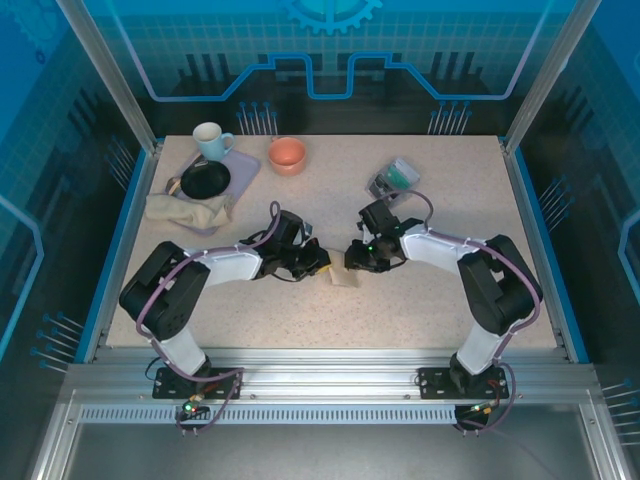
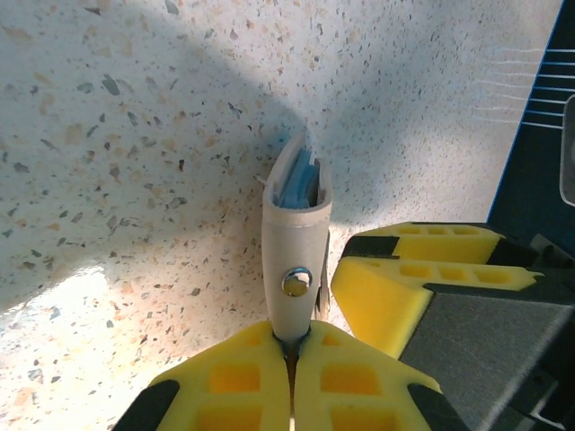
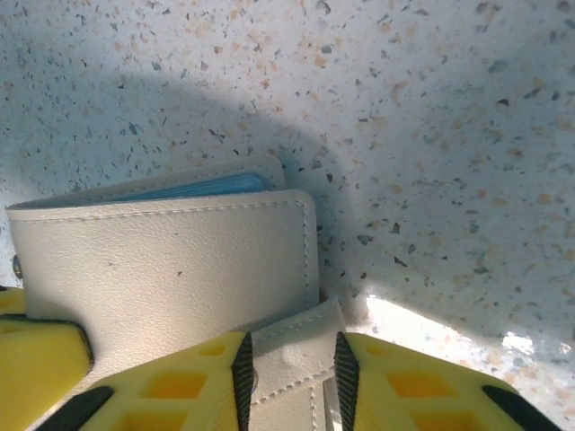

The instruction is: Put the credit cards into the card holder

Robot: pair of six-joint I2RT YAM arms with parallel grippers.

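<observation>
At the middle of the table (image 1: 450, 300) the 2 arms meet over the beige card holder (image 1: 344, 277), which stands on edge with the left gripper (image 2: 292, 346) pinched tight on its spine and teal credit cards (image 2: 295, 184) peeking out, while the right gripper (image 3: 292, 359) has its jaws parted either side of the strap (image 3: 292, 346).

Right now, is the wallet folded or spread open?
Folded. The wallet has its two beige flaps lying together, with a blue card peeking out between them.
</observation>
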